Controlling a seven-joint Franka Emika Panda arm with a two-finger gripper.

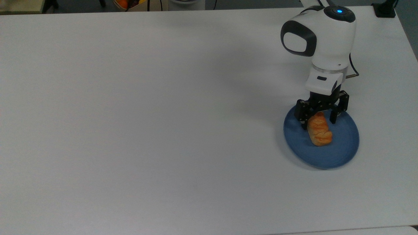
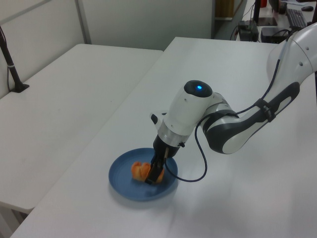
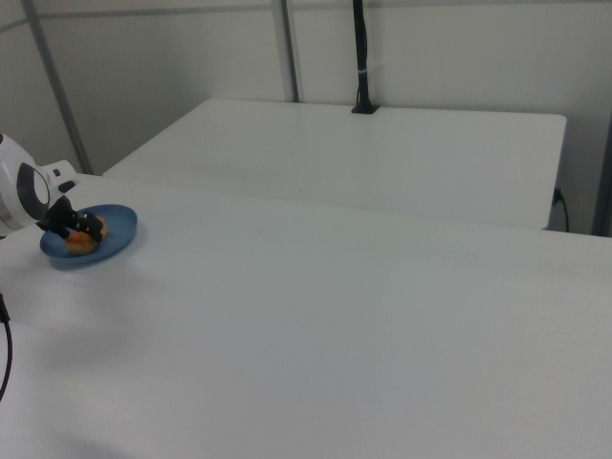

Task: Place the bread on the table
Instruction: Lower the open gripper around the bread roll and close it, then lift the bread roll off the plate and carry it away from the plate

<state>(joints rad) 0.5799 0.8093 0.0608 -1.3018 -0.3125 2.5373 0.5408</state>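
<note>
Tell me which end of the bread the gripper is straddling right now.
The gripper straddles the end of the bread nearest the arm, the upper end in the top view. The other end lies free toward the middle of the blue plate.

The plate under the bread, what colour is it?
The plate is plain blue, clearest in the top view.
</note>
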